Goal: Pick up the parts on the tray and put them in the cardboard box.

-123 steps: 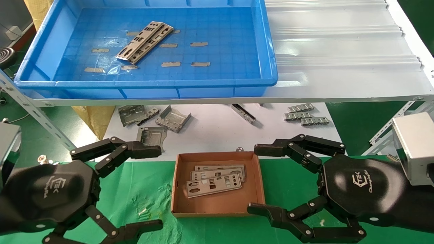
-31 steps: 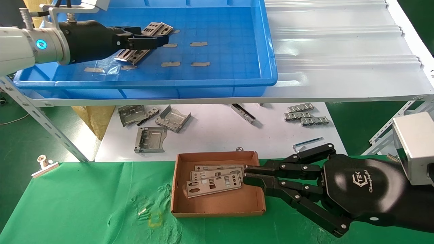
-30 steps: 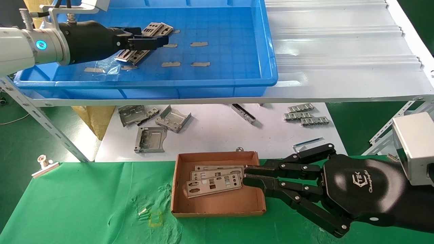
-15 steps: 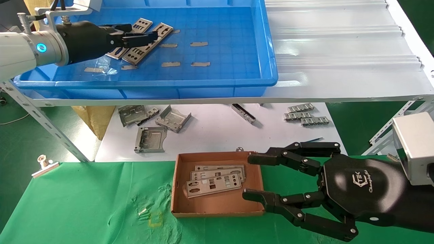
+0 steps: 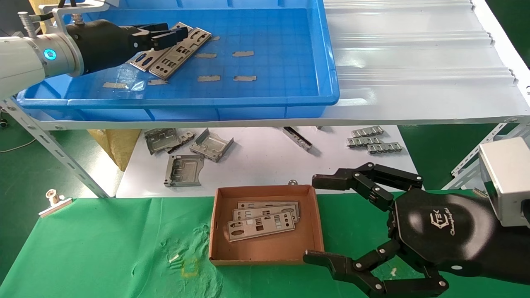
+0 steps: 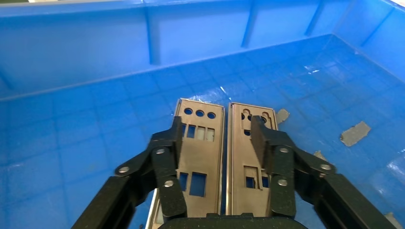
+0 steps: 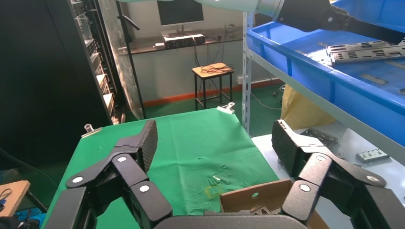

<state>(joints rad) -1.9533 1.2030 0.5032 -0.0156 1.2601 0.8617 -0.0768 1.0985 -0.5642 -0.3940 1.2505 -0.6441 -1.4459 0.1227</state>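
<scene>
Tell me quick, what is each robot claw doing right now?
Left gripper: open, over two parts lying in the tray, holding nothing.
Right gripper: open, empty, beside the cardboard box.

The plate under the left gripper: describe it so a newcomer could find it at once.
Start at the blue tray on the shelf. Left of the middle of its floor two punched silver plates lie side by side. The target plate has three round holes at its far end and lies between the left gripper's open fingers; its neighbour has them at its near end.
</scene>
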